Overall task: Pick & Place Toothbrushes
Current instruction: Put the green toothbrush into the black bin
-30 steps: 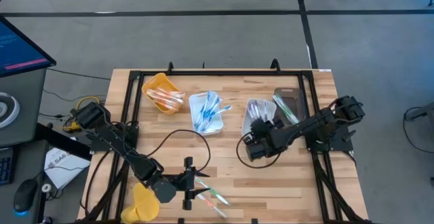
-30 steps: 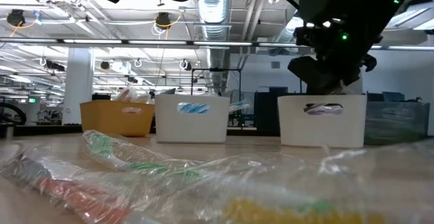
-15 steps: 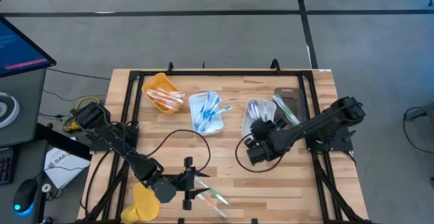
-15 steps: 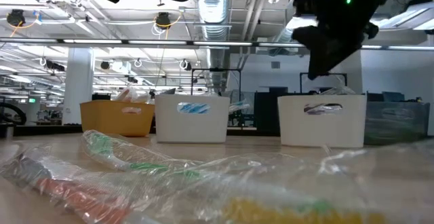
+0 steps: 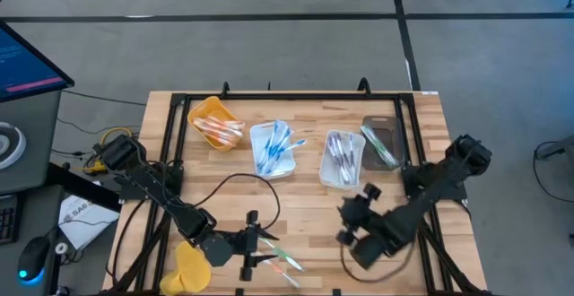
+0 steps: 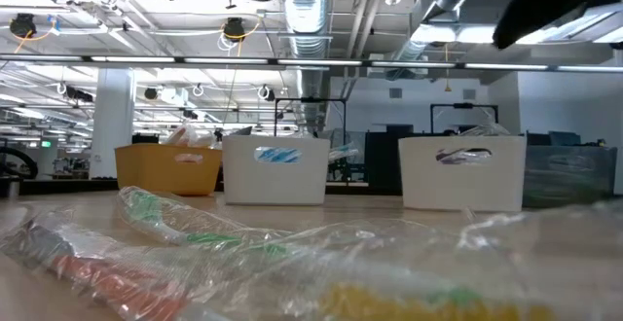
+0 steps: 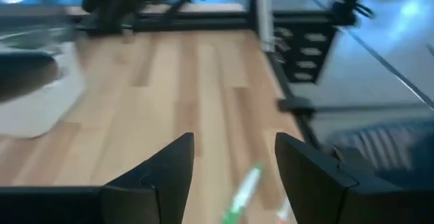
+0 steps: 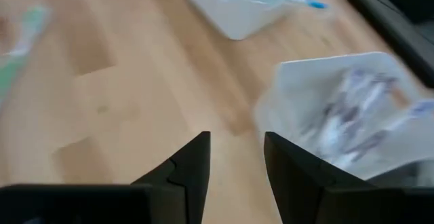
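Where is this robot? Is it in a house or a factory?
Not a house. It looks like a big lab or workshop: bare pipes and ducts hang under the ceiling, long lights run overhead, and the wooden table stands on a plain grey floor beside a computer screen.

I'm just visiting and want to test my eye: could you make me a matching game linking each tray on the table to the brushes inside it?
Trays:
1. yellow plastic tray
2. white plastic tray at the table's middle
3. white plastic tray right of it
4. dark rectangular tray

Contents:
A. green-accented toothbrush
B. purple-accented toothbrushes
C. orange-accented toothbrushes
D. blue-accented toothbrushes

Pairs: 1-C, 2-D, 3-B, 4-A
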You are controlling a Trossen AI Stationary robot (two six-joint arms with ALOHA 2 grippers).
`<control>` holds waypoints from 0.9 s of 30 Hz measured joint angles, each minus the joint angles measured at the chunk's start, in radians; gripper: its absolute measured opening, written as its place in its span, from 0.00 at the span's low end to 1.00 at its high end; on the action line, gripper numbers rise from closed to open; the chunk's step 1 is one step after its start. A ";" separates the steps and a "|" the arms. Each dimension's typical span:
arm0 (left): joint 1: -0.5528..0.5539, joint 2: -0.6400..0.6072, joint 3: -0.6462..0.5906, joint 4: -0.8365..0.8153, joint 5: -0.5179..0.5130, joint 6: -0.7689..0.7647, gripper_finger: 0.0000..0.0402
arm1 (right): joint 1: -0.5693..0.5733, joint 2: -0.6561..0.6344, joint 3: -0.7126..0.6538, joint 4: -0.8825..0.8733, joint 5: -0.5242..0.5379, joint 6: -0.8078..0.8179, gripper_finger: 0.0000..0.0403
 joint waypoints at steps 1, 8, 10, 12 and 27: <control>-0.001 0.000 0.000 -0.001 0.030 0.019 0.50 | 0.023 0.003 0.000 0.016 0.002 0.000 0.33; -0.024 0.063 -0.001 -0.004 0.068 0.173 0.50 | 0.122 0.007 -0.001 0.100 0.050 -0.058 0.33; -0.022 0.098 -0.001 -0.008 0.070 0.197 0.50 | 0.129 0.007 -0.001 0.131 0.060 -0.093 0.32; -0.014 0.133 -0.001 -0.008 0.070 0.201 0.50 | 0.129 0.007 -0.001 0.161 0.059 -0.130 0.32; 0.028 0.171 -0.028 -0.083 0.114 0.102 0.50 | 0.099 0.007 -0.001 0.258 0.058 -0.251 0.32</control>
